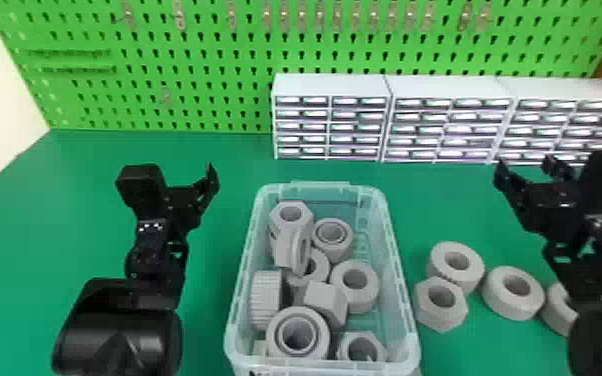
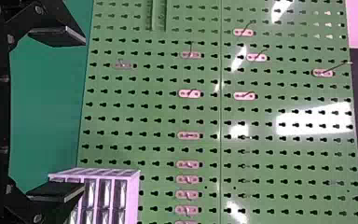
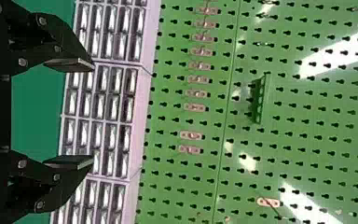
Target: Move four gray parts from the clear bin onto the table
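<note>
Four gray parts [image 1: 440, 316] on the worktop [image 1: 465, 210] — more in the clear bin [image 1: 406, 282].
We see those four at the bin's three o'clock, the nearest just beside its rim, the outermost partly hidden. Left jaws [image 1: 190, 192] at ten o'clock, right jaws [image 1: 524, 166] at two — the left spread wide, the right half open, gripping nothing. We can't read the dark mark [image 1: 255, 373] on the bin's near edge.

Green pegboard [image 1: 205, 55] with black holes, translucent bin [image 1: 401, 280], gray parts [image 1: 355, 280], deep-green table [image 1: 100, 200].
</note>
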